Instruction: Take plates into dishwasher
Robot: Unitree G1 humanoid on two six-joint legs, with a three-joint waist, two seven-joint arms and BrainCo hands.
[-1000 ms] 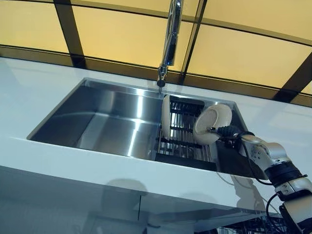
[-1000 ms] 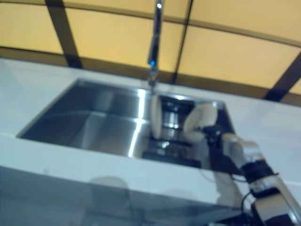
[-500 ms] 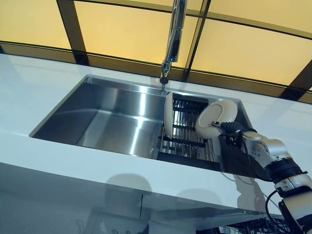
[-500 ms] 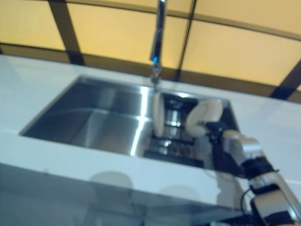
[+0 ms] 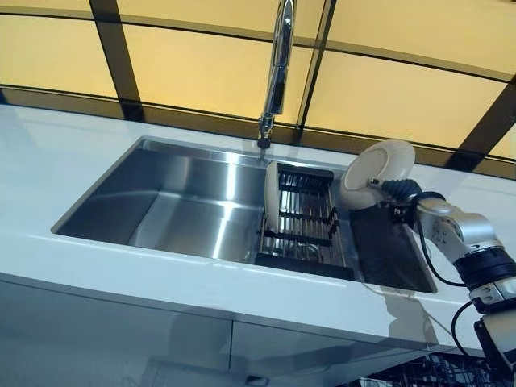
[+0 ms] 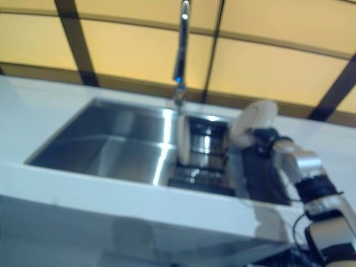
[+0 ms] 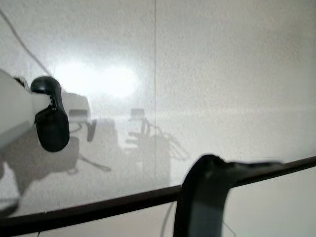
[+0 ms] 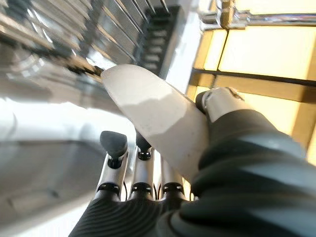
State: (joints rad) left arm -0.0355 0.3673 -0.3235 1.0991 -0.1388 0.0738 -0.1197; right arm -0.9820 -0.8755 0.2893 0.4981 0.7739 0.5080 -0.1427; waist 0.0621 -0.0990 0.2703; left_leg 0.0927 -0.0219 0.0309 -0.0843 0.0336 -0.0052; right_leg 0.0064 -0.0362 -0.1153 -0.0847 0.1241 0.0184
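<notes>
I see a steel sink [image 5: 185, 201], then a rack [image 5: 302, 222] with one plate [image 5: 272, 197] standing upright. Above its right end, my right hand [image 5: 401, 193] pinches a second plate [image 5: 377, 163] between thumb and fingers.

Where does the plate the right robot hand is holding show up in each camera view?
Left eye view: plate, upper right, above the sink's right end.
Right eye view: plate, right of centre.
Left wrist view: not in it.
Right wrist view: centre, pinched by the right robot hand.
Shared landmark: the faucet.
</notes>
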